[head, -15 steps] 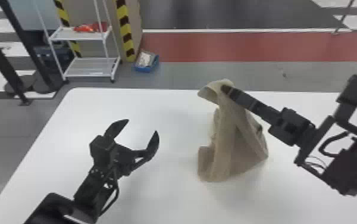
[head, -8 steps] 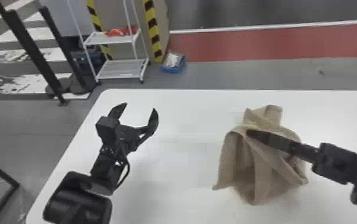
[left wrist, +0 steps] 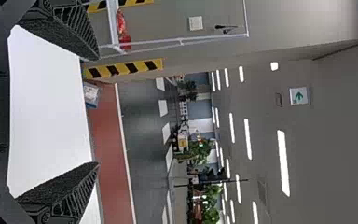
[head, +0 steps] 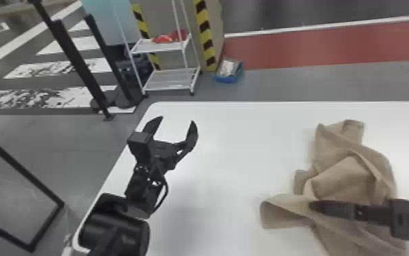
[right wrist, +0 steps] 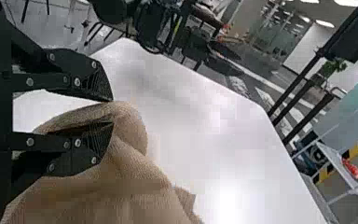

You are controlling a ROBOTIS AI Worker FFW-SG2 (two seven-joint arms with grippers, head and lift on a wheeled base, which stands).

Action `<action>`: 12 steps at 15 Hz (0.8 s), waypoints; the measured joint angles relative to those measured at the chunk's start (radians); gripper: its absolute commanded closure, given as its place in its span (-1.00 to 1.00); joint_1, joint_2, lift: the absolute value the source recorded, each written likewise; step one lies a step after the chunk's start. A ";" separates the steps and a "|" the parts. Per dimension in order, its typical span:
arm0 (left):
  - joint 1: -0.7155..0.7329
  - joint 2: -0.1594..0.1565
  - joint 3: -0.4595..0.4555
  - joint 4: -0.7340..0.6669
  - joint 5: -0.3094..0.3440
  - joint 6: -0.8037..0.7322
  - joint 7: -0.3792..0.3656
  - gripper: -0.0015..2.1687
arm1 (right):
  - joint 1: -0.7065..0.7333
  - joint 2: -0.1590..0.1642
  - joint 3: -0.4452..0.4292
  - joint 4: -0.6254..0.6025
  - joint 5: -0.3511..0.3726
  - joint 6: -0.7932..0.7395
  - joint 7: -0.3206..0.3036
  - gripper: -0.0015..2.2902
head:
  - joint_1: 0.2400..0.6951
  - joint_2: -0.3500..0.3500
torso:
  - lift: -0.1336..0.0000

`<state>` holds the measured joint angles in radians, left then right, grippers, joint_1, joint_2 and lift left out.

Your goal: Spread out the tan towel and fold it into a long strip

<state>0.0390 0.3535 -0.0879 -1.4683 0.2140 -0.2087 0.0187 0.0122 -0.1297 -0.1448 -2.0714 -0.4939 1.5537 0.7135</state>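
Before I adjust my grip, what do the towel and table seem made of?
The towel looks like soft, matt fabric, perhaps cotton: it drapes in loose folds and shows a fine weave. The table looks smooth and hard with a slight sheen, given its soft bright patches, possibly laminate.

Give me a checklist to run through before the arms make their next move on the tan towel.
1. Left claw open and empty: ok, its fingers stand wide apart with nothing between them.
2. Left claw at the towel: not ok, it is well to the towel's left.
3. Right claw has cloth: ok, a fold lies between its fingers.
4. Towel spread flat: not ok, it is bunched and creased.
5. Whole towel on the table: cannot tell, its near part runs out of the head view.
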 measured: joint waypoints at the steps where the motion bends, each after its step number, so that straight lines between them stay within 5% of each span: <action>1: 0.018 0.003 -0.001 -0.021 -0.003 0.003 -0.002 -0.92 | 0.014 -0.003 -0.066 0.010 0.002 0.001 0.010 -0.96 | 1.00 0.67 | -0.86; 7: 0.054 0.013 -0.013 -0.096 -0.009 0.045 -0.008 -0.92 | 0.111 -0.039 -0.466 0.080 -0.015 -0.012 0.070 -0.95 | 1.00 0.06 | -0.86; 12: 0.137 0.013 -0.015 -0.231 0.037 0.115 -0.075 -0.84 | 0.212 -0.066 -0.657 0.184 0.059 -0.470 0.171 -0.85 | 1.00 -0.58 | -0.86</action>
<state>0.1763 0.3668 -0.1027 -1.6991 0.2506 -0.0936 -0.0559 0.2246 -0.1955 -0.8022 -1.8879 -0.4348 1.0841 0.8847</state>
